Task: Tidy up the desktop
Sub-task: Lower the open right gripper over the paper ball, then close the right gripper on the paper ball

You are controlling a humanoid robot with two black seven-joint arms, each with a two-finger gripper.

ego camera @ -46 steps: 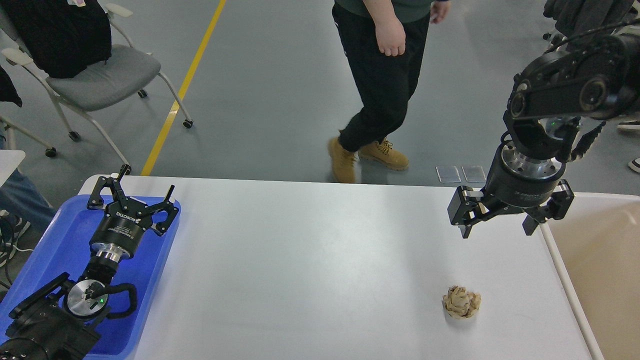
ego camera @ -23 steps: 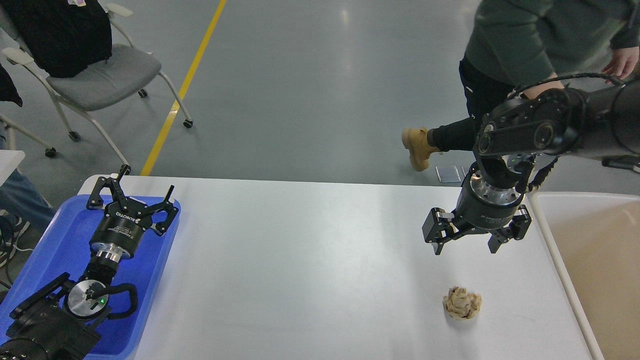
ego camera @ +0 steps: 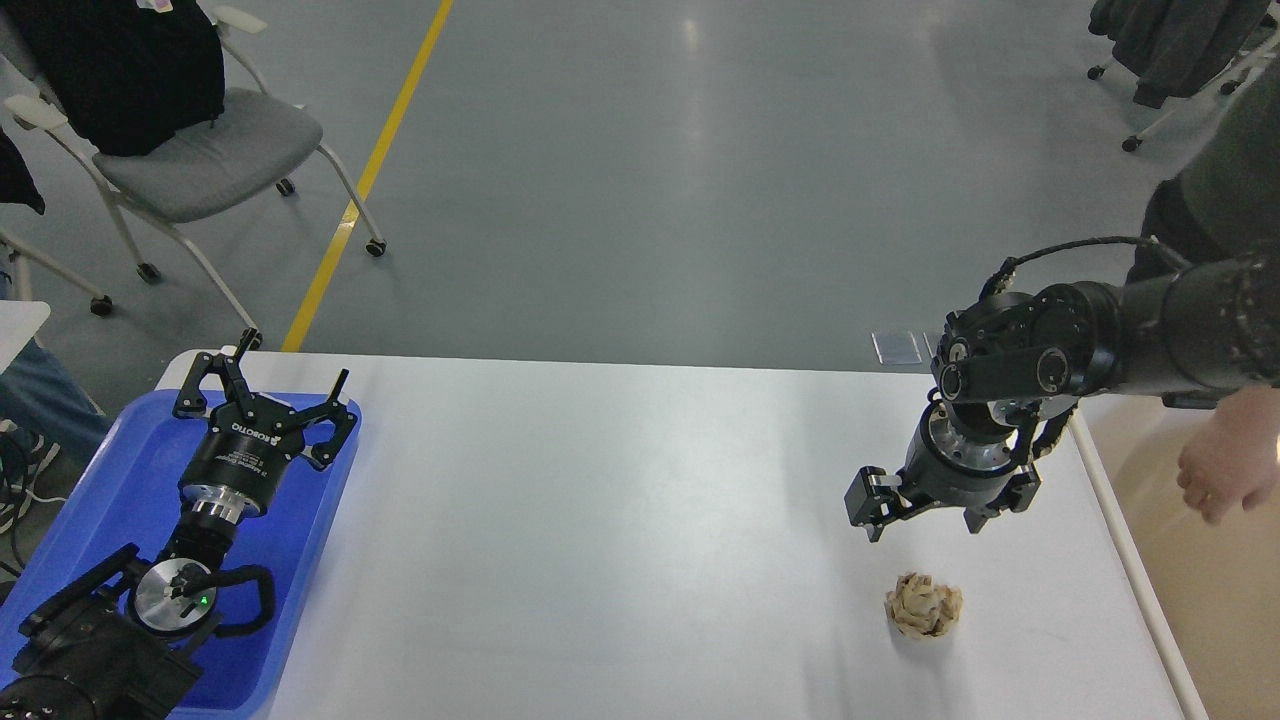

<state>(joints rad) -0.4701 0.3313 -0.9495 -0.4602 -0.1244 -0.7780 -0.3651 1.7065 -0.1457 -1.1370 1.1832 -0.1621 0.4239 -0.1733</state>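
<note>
Right hand [ego camera: 922, 528], fingers spread, hangs just behind a crumpled brown paper ball [ego camera: 923, 605] on the worktop [ego camera: 600, 540]; the open left hand [ego camera: 262, 395] is far off

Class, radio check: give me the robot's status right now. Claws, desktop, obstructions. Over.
Right claw open, poised above crumpled paper ball. Left claw open, empty, over blue tray. Paper ball alone on desktop. Person's hand close by, right side.

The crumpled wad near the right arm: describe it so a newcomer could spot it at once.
Start at the white desktop and go to its near right part, beside the beige tub. Just below the open right gripper lies a crumpled tan paper ball, the only loose item on the white surface.
</note>
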